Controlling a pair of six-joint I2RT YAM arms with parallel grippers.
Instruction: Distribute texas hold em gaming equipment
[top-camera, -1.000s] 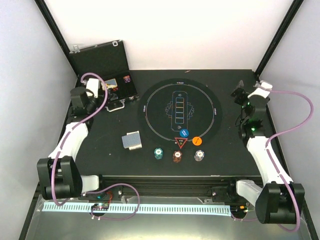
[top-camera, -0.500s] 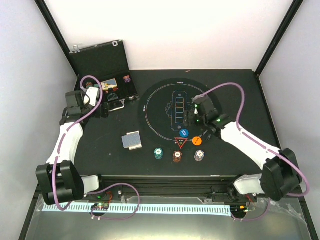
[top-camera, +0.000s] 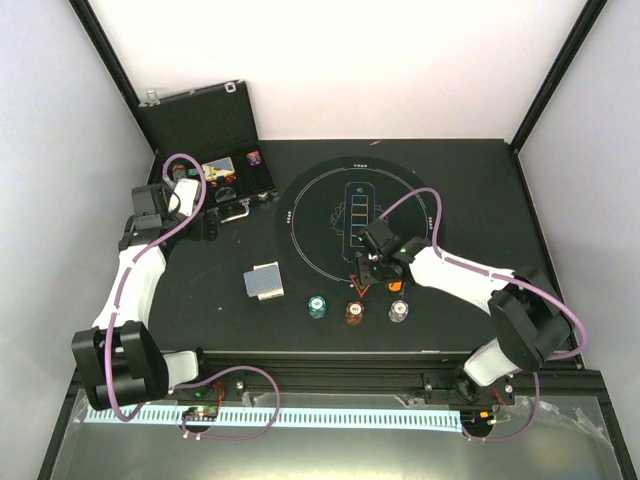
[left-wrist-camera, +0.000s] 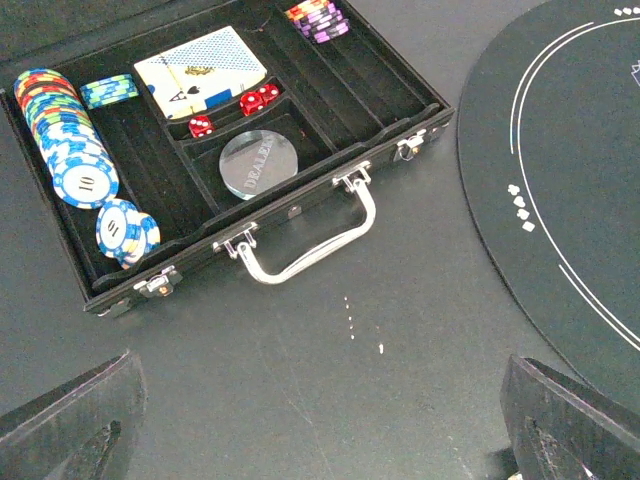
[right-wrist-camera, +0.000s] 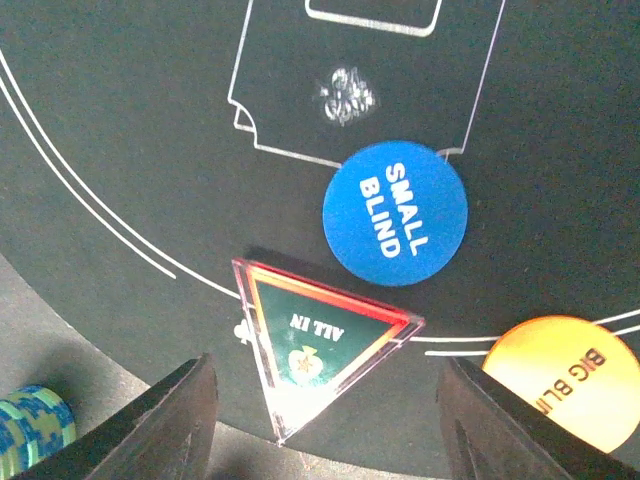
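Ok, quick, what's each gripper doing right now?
Left gripper: open, holding nothing, hovering near the black case.
Right gripper: open, fingers either side of the red triangle marker, not gripping it.

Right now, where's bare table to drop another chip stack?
Free: far-right table beyond the mat; also the strip between case, card deck and mat's left rim. Crowded: mat's near rim, with triangle marker, small blind disc, big blind disc, teal stack, brown stack, grey stack, right end effector.
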